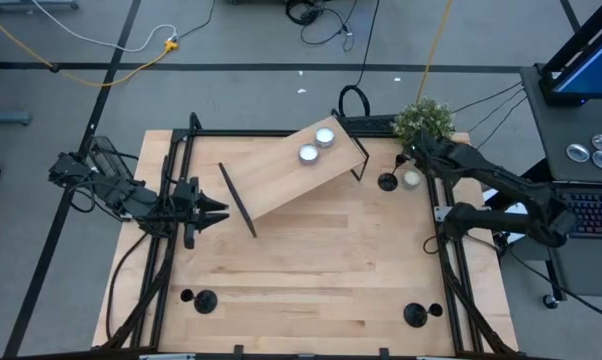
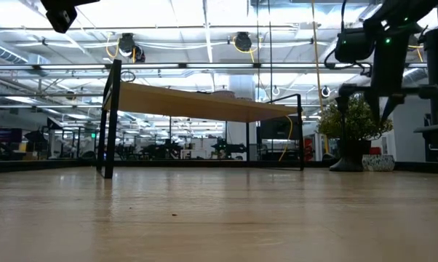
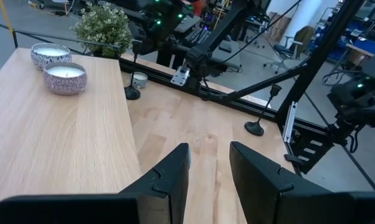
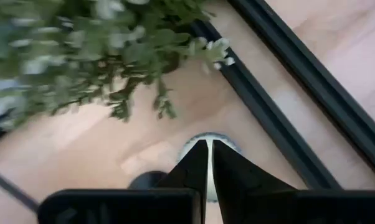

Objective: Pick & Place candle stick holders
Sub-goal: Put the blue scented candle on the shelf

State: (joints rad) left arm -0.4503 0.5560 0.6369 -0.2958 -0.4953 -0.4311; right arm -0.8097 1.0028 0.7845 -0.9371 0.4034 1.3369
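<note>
the right gripper (image 1: pixel 413 158) hangs at the far right corner of the table, beside the potted plant (image 1: pixel 423 120), its fingers (image 4: pixel 197 163) pressed almost together with only a sliver of gap and nothing between them. directly under its tips lies a tealight on the table (image 4: pixel 207 144), and just beside that, toward the shelf, stands the nearest candle stick holder (image 1: pixel 387 182): a matte black round disc base with a thin upright stem. from above only the disc shows clearly.

outward from there, two more black holders stand well apart from this gripper along the near edge: near-left holder (image 1: pixel 205 300) and near-right holder (image 1: pixel 415 315).

judged from its look, such a holder is light, rigid and top-narrow, so it would likely tip if nudged at the stem's top. the stem, low down and close to the disc, seems the sensible place to pinch; the smooth finish may slip, so a square, centred grip matters.

the wooden shelf (image 1: pixel 291 170) carries two tealight candles (image 1: pixel 317 145). the left gripper (image 1: pixel 213 210) waits at the table's left side, fingers parted a moderate width, empty.
</note>
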